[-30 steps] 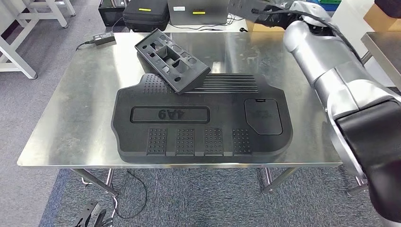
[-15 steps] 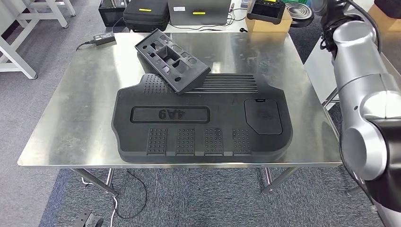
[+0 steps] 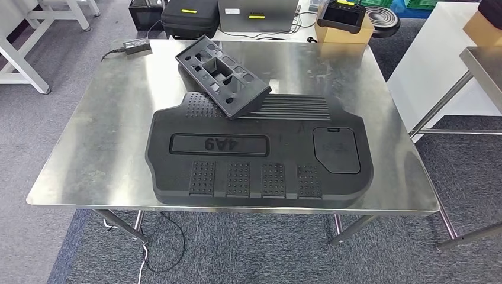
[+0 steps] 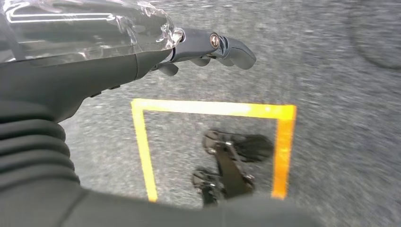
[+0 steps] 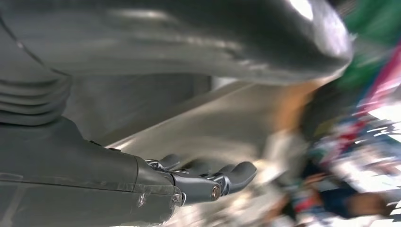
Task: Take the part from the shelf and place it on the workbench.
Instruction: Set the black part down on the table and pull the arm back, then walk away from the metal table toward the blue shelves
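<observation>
Behind right robot hand (image 5: pixel 208 182), blurred surroundings

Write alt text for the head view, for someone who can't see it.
A shiny steel workbench holds a large flat black moulded plastic cover marked 4A9, with a smaller black compartmented plastic part propped tilted on the cover's far edge. Grey carpet surrounds the bench, and dark equipment cases sit behind it.

A matte black ribbed and dotted cover (image 3: pixel 260 151) lies on the shiny silver workbench (image 3: pixel 100 136) above grey carpet (image 3: pixel 35 248).
</observation>
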You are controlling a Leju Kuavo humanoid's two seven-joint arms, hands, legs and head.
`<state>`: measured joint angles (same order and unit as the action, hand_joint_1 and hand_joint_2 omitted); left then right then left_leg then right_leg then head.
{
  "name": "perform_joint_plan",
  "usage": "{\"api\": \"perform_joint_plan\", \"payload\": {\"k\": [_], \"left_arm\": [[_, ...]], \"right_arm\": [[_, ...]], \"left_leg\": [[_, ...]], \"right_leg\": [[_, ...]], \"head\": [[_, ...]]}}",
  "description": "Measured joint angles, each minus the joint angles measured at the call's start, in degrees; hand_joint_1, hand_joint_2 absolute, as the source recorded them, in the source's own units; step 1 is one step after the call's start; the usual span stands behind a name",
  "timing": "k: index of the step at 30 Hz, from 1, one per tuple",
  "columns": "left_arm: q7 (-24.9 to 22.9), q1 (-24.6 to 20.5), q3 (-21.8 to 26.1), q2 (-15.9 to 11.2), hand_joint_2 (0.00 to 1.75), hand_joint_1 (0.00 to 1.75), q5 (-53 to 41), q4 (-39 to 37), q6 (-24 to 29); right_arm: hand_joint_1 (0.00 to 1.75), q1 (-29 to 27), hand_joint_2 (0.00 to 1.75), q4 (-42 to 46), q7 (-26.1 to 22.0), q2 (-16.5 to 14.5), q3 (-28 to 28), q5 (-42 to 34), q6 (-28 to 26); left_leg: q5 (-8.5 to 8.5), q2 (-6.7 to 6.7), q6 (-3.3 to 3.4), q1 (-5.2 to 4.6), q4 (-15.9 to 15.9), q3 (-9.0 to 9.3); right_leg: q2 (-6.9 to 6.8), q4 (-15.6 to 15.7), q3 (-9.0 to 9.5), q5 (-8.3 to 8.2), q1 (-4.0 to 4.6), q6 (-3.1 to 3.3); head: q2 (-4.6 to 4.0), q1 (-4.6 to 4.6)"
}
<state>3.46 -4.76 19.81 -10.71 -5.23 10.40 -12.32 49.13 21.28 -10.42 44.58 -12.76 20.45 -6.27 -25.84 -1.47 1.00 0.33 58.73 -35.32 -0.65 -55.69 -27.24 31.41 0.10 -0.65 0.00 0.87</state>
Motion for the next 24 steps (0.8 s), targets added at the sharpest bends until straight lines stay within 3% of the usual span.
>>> {"api": "perform_joint_plan", "payload": {"k": [4,8,14,24], "left_arm": [[-2.0,0.2,0.9,-0.1,0.0,0.0,0.4,0.0,1.0],[-2.2,-0.2,1.4,-0.3,0.0,0.0,0.4,0.0,1.1],[-2.2,-0.7,2.1,-0.4,0.0,0.0,0.4,0.0,1.1],[-2.2,-1.0,2.4,-0.4,0.0,0.0,0.4,0.0,1.1]], "right_arm": [[0.0,-16.0,0.0,0.5,-0.1,7.4,-8.2,-0.9,1.9],[0.0,-23.3,0.0,1.1,0.8,10.8,-14.9,0.8,2.6],[0.0,-26.3,0.0,1.6,1.4,13.3,-20.5,1.5,2.7],[0.0,-27.2,0.0,1.9,1.5,14.3,-25.5,1.6,2.8]], "left_leg": [[-0.26,0.13,0.08,-0.27,-0.2,0.24],[-0.27,0.54,0.08,-0.6,-0.5,0.62],[-0.25,0.6,0.06,-0.63,-0.6,0.91],[-0.24,0.61,0.06,-0.68,-0.6,0.97]], "right_leg": [[0.25,0.1,0.23,0.11,-0.06,-0.13],[0.7,0.1,0.23,0.11,-0.39,-0.13],[0.72,0.1,0.42,0.14,-0.47,-0.14],[0.72,0.1,0.51,0.16,-0.52,-0.14]], "head": [[0.0,0.4],[0.0,0.19],[0.0,-0.03],[0.0,0.01]]}}
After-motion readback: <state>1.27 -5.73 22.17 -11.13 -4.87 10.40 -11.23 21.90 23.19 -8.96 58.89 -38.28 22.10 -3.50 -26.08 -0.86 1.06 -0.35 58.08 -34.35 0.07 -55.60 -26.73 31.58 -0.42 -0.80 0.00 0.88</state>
